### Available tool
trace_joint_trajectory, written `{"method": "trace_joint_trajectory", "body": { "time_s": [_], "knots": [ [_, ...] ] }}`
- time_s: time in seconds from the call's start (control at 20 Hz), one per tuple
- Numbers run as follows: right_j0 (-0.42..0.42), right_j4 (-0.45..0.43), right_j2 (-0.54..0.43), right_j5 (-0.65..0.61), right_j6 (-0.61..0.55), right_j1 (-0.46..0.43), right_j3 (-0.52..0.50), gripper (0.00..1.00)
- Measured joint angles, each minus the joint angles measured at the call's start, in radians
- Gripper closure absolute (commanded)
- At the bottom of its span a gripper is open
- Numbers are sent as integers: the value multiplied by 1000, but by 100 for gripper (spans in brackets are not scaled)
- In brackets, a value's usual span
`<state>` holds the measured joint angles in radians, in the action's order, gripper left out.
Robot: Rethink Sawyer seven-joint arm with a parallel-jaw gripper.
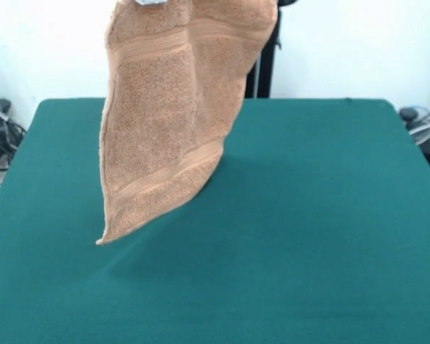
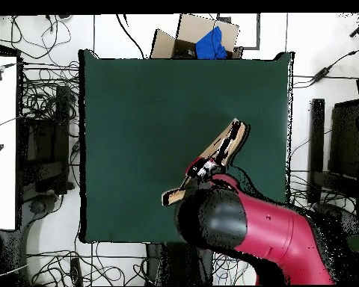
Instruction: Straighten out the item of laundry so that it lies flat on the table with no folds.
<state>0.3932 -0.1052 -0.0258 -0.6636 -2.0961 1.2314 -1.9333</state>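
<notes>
The item of laundry (image 1: 168, 115), a light orange-brown terry towel with woven bands, hangs in the air from the top edge of the front view. Its lower corner points down to the left, just above the table (image 1: 308, 215), and a faint shadow lies under it. From overhead the item of laundry (image 2: 226, 146) shows edge-on as a thin slanted strip over the table (image 2: 137, 112). My gripper (image 2: 204, 169) holds its upper edge there, at the end of the red arm (image 2: 257, 228). In the front view the gripper is cut off by the top edge.
A cardboard box (image 2: 190, 36) with something blue in it stands past the table's far edge in the overhead view. Cables lie on the floor around the table. Dark equipment (image 2: 339, 149) stands off the right side.
</notes>
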Motion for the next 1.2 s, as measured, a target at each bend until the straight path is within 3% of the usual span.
{"method": "trace_joint_trajectory", "body": {
  "time_s": [1.2],
  "knots": [
    [-43, -2, 0, 0, 0, -33, 0, 100]
  ]
}}
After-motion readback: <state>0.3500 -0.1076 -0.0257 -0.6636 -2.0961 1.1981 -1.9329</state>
